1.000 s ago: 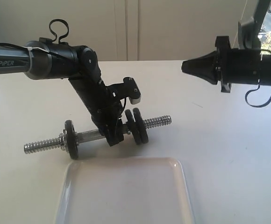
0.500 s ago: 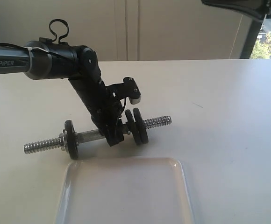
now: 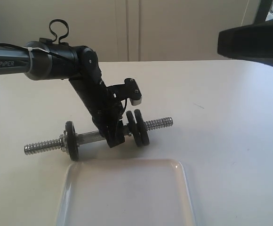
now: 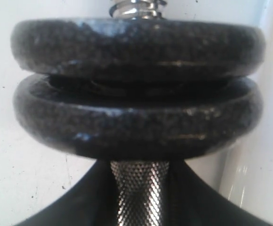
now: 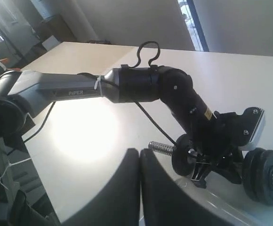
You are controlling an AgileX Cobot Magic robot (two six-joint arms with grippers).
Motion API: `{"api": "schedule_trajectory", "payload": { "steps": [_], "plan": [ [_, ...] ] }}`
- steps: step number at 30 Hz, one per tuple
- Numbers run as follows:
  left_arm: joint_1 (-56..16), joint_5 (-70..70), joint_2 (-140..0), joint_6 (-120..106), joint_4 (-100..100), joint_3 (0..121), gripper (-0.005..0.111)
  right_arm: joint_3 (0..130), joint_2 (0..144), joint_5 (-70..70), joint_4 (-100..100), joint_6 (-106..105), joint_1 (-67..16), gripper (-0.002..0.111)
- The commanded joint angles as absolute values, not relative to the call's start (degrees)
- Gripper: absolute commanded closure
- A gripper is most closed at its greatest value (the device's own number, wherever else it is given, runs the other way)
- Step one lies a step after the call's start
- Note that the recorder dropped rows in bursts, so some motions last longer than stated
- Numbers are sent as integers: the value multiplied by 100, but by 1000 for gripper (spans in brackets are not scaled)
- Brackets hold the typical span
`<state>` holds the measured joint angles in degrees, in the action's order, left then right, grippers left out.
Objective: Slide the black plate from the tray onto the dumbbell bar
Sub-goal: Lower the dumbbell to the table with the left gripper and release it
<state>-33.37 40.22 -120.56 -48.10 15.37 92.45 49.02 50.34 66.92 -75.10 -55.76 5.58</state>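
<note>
Brightly daylit, slightly washed out. Glaring on the tray (image 3: pixel 179 165) rim near the dumbbell bar (image 3: pixel 89 138); softly shadowed beneath that bar.

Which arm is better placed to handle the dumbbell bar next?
Left. The left hand already grips the bar at its middle, beside two black plates and near the tray. The right hand is shut and raised, away from the bar.

Left arm (image 3: pixel 87 89) across dumbbell bar (image 3: pixel 90 137) middle
</note>
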Motion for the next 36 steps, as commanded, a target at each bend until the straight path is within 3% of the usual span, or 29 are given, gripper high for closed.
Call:
{"api": "schedule_trajectory", "payload": {
  "steps": [1, 5, 10, 14, 26, 36],
  "plan": [
    [-3336, 4171, -12154, -4881, 1701, 9267, 107, 4829, 4975, 6607, -7484, -5505, 573, 108],
    [-3336, 4171, -12224, -4881, 1701, 9267, 102, 4795, 4975, 6593, -7484, -5505, 573, 108],
    [-3336, 4180, -12263, -4881, 1701, 9267, 79, 4795, 4975, 6593, -7484, -5505, 573, 108],
    [-3336, 4180, -12263, -4881, 1701, 9267, 69, 4795, 4975, 6593, -7484, -5505, 573, 108],
    [-3336, 4183, -12263, -4881, 1701, 9267, 52, 4795, 4975, 6593, -7484, -5505, 573, 108],
    [-3336, 4327, -12144, -4859, 1538, 9267, 51, 4795, 4975, 6563, -7471, -5505, 573, 108]
  ]
}}
